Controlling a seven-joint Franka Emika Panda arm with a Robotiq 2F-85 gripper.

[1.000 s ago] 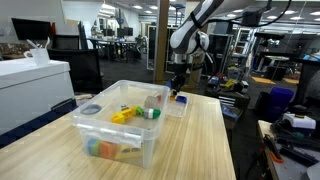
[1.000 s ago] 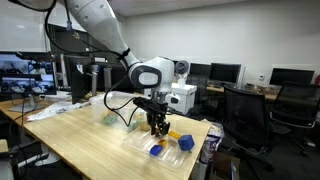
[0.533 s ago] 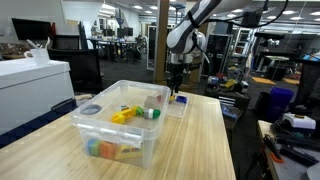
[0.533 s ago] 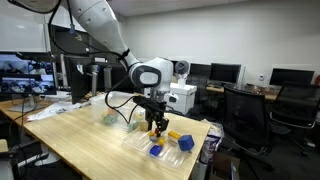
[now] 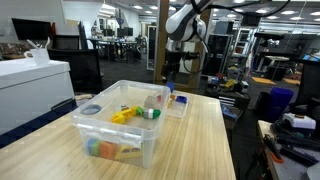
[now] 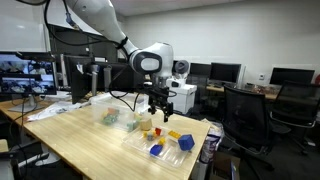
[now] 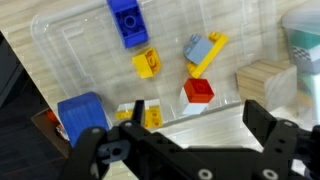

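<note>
Lying loose near the front of a clear lid (image 7: 85, 55), the red block (image 7: 198, 91) sat just ahead of the gripper (image 7: 180, 150), a small yellow block (image 7: 150, 115) close beside it. Other pieces were spread across the same sheet of plastic, well apart from one another: a yellow block (image 7: 147, 64), a grey-and-yellow piece (image 7: 203, 50), a blue block (image 7: 125, 20) at the far edge and a larger blue block (image 7: 80, 112) to one side. The lid lay flat on the wooden table (image 5: 200, 140) and appeared to serve as a shallow tray, its raised rim likely keeping the pieces from sliding off, while the gaps between them left each one free to be reached alone. Beside it stood the clear bin (image 5: 150, 150), holding more toys. The gripper hung above the lid in an exterior view (image 6: 158, 113), its jaws spread wide, with nothing between them and touching neither block nor plastic.
</note>
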